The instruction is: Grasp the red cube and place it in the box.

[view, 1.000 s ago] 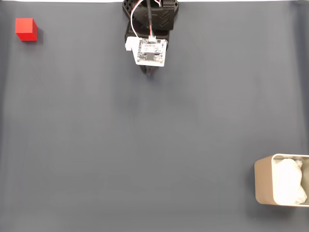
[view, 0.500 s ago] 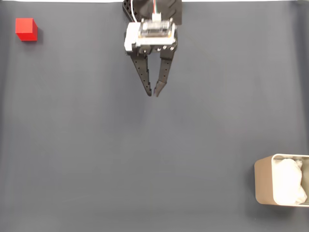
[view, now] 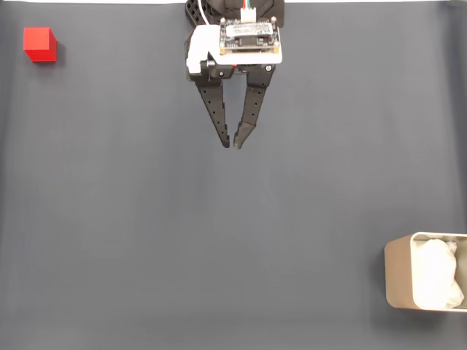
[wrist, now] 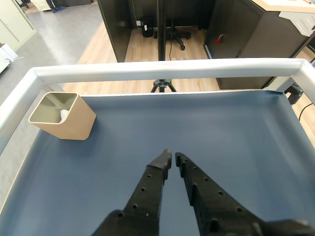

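While the gripper (view: 232,144) hangs over the dark mat (view: 219,240) near the middle of its top edge in the fixed view, its two black fingers (wrist: 150,187) taper until the tips almost meet, holding nothing. Farther off, the red cube (view: 39,44) sits in the mat's top-left corner, and the box (view: 398,281), with white padding (view: 438,283) inside, stands at the bottom-right corner, well apart from both.

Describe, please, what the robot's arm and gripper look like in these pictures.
The gripper has two long black plastic fingers that taper to pointed tips, each with a row of small round holes. Above them in the fixed view sit a white block on the black body and a small exposed circuit board on a white plate, with red and white wires leading to it.
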